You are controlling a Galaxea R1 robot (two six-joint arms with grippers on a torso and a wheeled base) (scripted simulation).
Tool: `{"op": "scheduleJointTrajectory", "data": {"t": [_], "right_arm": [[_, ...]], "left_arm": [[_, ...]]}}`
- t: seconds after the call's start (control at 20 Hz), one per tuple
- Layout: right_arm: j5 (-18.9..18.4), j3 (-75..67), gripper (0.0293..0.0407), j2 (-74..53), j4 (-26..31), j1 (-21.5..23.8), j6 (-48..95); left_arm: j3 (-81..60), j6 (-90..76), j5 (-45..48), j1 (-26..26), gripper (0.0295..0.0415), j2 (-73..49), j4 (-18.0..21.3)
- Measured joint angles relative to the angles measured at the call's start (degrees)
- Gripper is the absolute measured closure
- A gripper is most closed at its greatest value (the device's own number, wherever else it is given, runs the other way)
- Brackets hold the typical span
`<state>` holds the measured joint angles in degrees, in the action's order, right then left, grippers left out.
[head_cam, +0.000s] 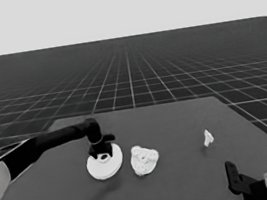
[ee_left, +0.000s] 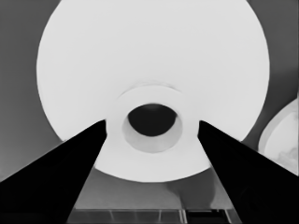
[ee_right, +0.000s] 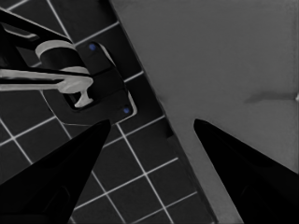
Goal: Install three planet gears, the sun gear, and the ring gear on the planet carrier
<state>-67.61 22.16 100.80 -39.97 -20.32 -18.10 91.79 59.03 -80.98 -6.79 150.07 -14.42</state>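
Note:
The larger round part (ring gear) is a thick white disc with a raised hub and a centre hole, at the table's left middle. My left gripper reaches down onto it, and its fingertips press against both sides of the hub. A shadow shows on the table beneath the disc's rim. Just to its right lies the smaller round part (planet carrier) with small white gears bunched on top. My right gripper is parked open at the table's near right corner.
A thin white piece stands on the table's right side, far from both discs. The right wrist view shows the table's edge, the floor grid and dark machinery with blue lights.

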Motion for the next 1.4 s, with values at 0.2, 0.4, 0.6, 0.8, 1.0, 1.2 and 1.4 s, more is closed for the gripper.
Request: {"op": "scheduleJointTrajectory", "data": {"t": [0.2, 0.4, 0.6, 0.8, 1.0, 1.2, 1.4], "right_arm": [[0.0, 0.0, 0.0315, 0.0, 0.0, 0.0, 0.0], [0.0, 0.0, 0.0315, 0.0, 0.0, 0.0, 0.0], [0.0, 0.0, 0.0315, 0.0, 0.0, 0.0, 0.0], [0.0, 0.0, 0.0315, 0.0, 0.0, 0.0, 0.0], [0.0, 0.0, 0.0315, 0.0, 0.0, 0.0, 0.0], [0.0, 0.0, 0.0315, 0.0, 0.0, 0.0, 0.0], [0.0, 0.0, 0.0315, 0.0, 0.0, 0.0, 0.0]], "left_arm": [[0.1, -0.1, 0.1, -0.1, 0.0362, 0.0, -0.1], [0.2, -0.1, 0.1, -0.1, 0.0362, 0.0, -0.1], [0.2, -0.1, 0.1, -0.1, 0.0362, 0.1, -0.1], [-6.2, 2.8, -5.4, 9.6, 0.0362, -2.4, 7.9], [-6.2, 2.8, -6.0, 10.8, 0.0362, -2.4, 9.1], [-5.0, 18.3, -7.1, 9.3, 0.0362, 12.8, 6.9], [3.8, 19.9, -7.3, 8.5, 0.0362, 24.8, 6.2]]}}
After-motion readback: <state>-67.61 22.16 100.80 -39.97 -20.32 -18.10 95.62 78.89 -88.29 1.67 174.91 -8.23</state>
